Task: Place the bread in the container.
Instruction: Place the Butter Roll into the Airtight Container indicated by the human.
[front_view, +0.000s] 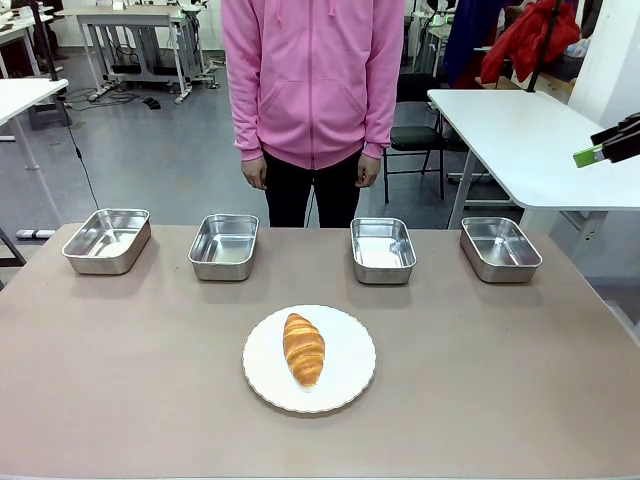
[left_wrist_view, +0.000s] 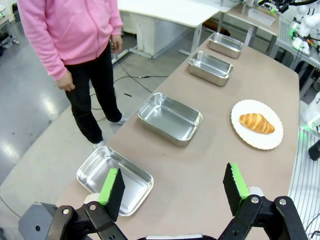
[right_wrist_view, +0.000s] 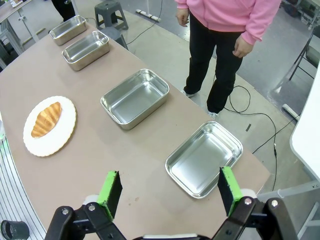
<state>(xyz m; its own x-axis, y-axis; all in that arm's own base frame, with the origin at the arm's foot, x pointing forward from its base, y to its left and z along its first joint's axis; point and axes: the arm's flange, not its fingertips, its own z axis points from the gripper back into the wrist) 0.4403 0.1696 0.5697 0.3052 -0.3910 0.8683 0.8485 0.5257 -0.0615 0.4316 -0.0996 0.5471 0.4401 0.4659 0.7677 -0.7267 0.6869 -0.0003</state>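
Four steel pans stand in a row along the far edge of the counter (front_view: 500, 380): the far-left pan (front_view: 104, 262), the left-middle pan (front_view: 222, 270), the right-middle pan (front_view: 382, 276) and the far-right pan (front_view: 503, 272), all bare inside. Nearer, at the middle, the croissant (front_view: 303, 348) lies lengthwise on a white scallop-edged plate (front_view: 345, 368), well apart from every pan. A person (front_view: 312, 80) in a pink hoodie stands at the far side, arms down.

The front view catches the right claw (front_view: 598, 145) high at the picture's right edge, seen against a white table (front_view: 520, 130). The right wrist view looks down along that claw. Its jaws stand wide with nothing between them, and the far-right pan lies just past its fingers. The left wrist view looks in from the other end. There the left claw (left_wrist_view: 173, 187) is spread wide and holds nothing, with the far-left pan just beyond it.

The counter is plain matt brown-grey. Around it are a shiny grey floor (front_view: 150, 150), a black chair (front_view: 415, 140), cables (right_wrist_view: 240, 95) on the floor, and in the right wrist view a grey stool (right_wrist_view: 111, 12).
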